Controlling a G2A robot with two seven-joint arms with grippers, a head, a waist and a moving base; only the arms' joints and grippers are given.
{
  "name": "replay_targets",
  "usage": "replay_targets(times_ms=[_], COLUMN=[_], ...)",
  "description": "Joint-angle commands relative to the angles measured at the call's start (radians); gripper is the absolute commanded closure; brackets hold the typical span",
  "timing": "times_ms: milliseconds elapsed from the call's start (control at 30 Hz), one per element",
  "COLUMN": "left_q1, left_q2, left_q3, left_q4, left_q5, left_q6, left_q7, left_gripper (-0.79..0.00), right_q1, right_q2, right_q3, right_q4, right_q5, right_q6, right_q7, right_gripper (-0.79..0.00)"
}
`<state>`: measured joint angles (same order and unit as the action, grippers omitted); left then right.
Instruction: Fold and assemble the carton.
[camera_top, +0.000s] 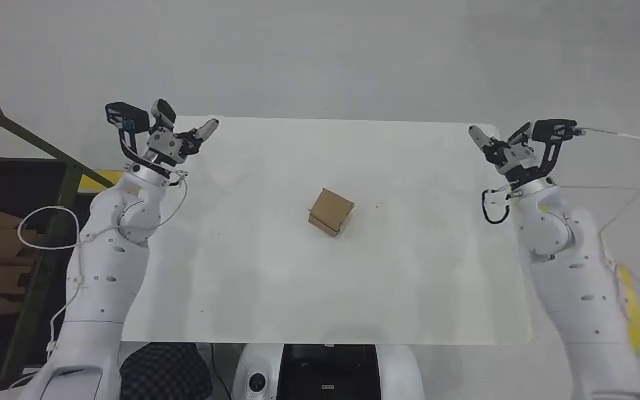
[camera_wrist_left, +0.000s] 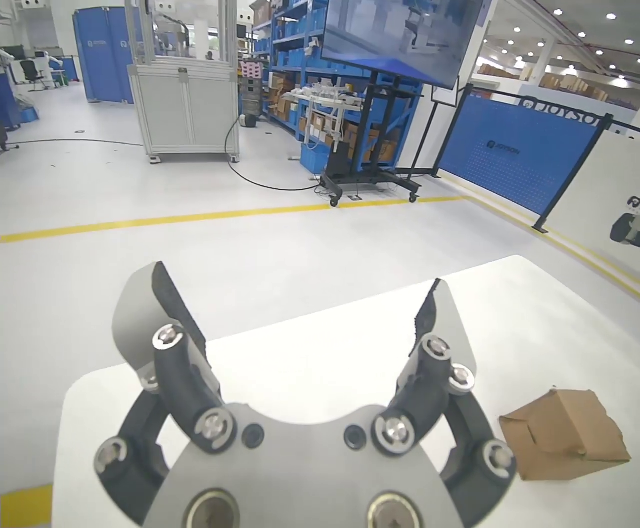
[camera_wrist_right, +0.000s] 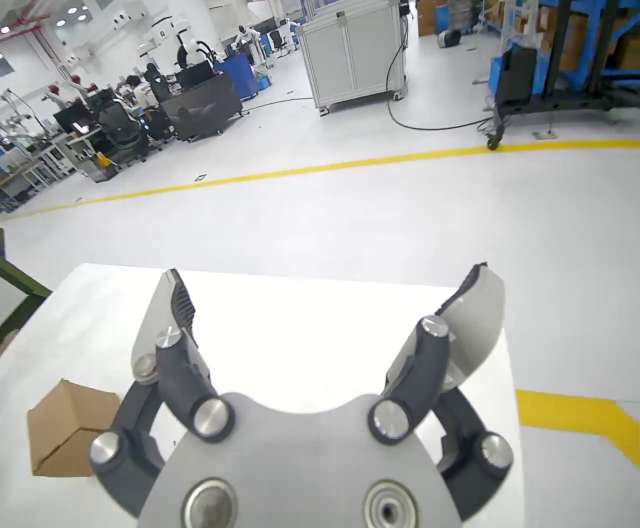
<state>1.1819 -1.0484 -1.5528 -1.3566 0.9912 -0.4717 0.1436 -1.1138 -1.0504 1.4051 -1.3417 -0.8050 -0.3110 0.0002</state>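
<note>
Bench (camera_top: 250, 260) carries the carton (camera_top: 330, 211) at centre, already box-shaped. Left gripper (camera_wrist_left: 298, 280) at 10 o'clock, right gripper (camera_wrist_right: 327, 270) at 2 o'clock, both fingers apart. Likely best: brace one side, press any loose flap squarely.

We identify each arm as a chain of rounded white shells: left arm (camera_top: 110, 250), right arm (camera_top: 570, 260). Behind each claw sits a black wrist module (camera_top: 125, 118). A thin black cable (camera_top: 485, 208) loops just behind the right claw. On the left gripper (camera_wrist_left: 297, 290) and right gripper (camera_wrist_right: 327, 272) we note a matte silver base plate (camera_wrist_left: 300, 450) with a scalloped front edge. Black link bars (camera_wrist_left: 180, 380) are joined by silver pivot screws (camera_wrist_left: 215, 429). The curved silver fingers (camera_wrist_left: 132, 310) are lined inside with black ribbed pads (camera_wrist_right: 180, 300). Two round recessed fasteners (camera_wrist_right: 210, 502) occupy the plate's rear.
</note>
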Motion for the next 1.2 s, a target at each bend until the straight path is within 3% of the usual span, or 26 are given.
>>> replay_targets(times_ms=[0, 267, 1167], left_q1=[0.003, -0.014, -0.014], left_q2=[0.001, 0.004, 0.004], left_q3=[-0.019, -0.041, -0.041], left_q4=[-0.016, -0.041, -0.041], left_q5=[-0.013, 0.001, 0.001], left_q6=[0.006, 0.015, 0.015], left_q7=[0.007, -0.005, -0.005], left_gripper=[-0.785, -0.785, -0.784], right_q1=[-0.001, 0.012, 0.012], right_q2=[-0.001, -0.010, -0.010], right_q3=[0.000, -0.024, -0.024], right_q4=[-0.015, -0.032, -0.032], right_q5=[-0.060, -0.158, -0.158], right_q6=[0.057, 0.165, 0.165], right_q7=[-0.024, -0.021, -0.021], right_gripper=[-0.785, -0.785, -0.785])
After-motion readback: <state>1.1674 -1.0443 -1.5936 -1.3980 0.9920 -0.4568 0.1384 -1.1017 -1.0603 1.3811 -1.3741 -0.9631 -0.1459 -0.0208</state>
